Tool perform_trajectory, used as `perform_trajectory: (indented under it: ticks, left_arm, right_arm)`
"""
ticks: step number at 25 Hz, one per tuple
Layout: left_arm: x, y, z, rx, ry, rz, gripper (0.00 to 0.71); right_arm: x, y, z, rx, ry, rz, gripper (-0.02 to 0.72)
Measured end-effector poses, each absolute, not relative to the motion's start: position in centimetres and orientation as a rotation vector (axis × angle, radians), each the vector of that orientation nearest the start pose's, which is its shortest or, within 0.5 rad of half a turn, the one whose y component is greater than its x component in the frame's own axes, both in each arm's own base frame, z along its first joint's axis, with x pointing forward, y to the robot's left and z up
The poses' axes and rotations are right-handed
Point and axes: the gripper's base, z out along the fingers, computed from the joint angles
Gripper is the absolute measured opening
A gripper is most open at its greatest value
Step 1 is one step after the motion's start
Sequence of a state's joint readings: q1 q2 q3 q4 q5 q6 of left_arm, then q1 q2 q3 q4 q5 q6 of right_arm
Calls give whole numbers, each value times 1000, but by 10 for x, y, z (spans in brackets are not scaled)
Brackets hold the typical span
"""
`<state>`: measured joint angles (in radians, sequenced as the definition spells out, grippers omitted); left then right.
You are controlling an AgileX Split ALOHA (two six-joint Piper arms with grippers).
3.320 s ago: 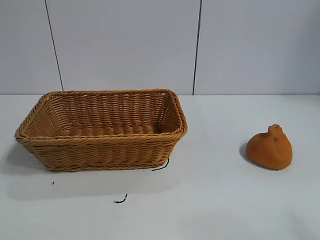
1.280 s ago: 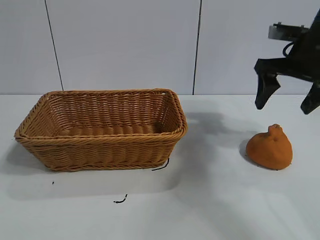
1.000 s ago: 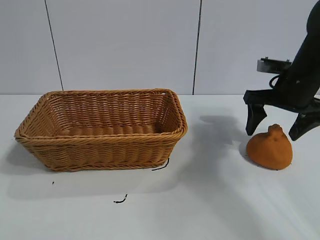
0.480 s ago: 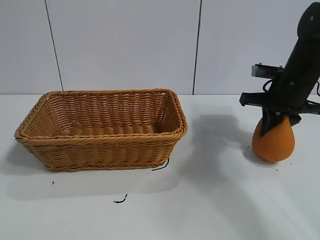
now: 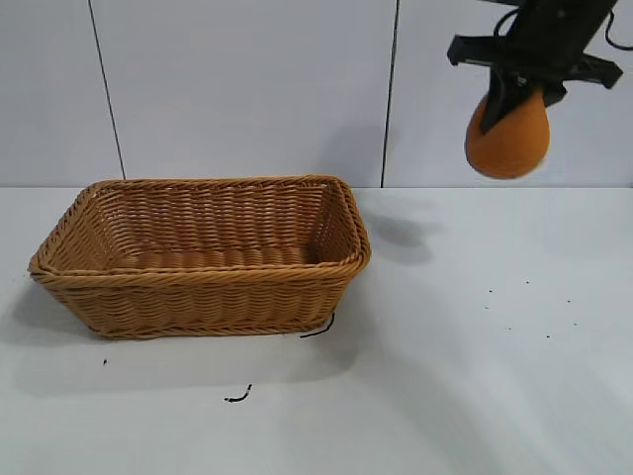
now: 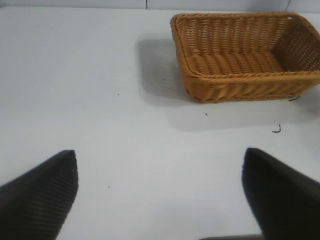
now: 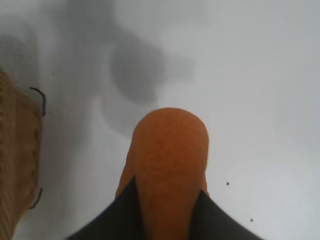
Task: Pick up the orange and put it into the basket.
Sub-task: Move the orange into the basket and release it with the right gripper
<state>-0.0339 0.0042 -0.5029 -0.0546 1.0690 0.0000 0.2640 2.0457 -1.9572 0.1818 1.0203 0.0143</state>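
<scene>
Grasping the matte, pear-shaped orange [image 5: 507, 139] by its neck, the right end effector [image 5: 524, 84] hung at 2 o'clock from the woven wicker basket [image 5: 203, 253]; the left end effector [image 6: 160, 195] was spread wide above the white counter [image 5: 445, 376].

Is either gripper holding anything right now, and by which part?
The right gripper holds the orange by its narrow top end; the left gripper holds nothing.

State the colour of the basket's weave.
Light brown wicker; the basket shows best in the exterior view.
</scene>
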Motion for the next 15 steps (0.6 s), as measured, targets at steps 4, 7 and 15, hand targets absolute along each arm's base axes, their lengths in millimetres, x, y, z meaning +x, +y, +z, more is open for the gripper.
perform_trajectory:
  ticks: [4, 7, 15]
  left_arm:
    - [-5, -4, 278, 38, 2053, -87, 639]
    - [-5, -4, 278, 38, 2053, -87, 639]
    - [-5, -4, 278, 38, 2054, -88, 639]
  right_arm:
    - [428, 187, 305, -385, 2526, 390, 88]
    - [416, 225, 300, -475, 2492, 427, 88]
    - [407, 291, 242, -627, 2488, 447, 88]
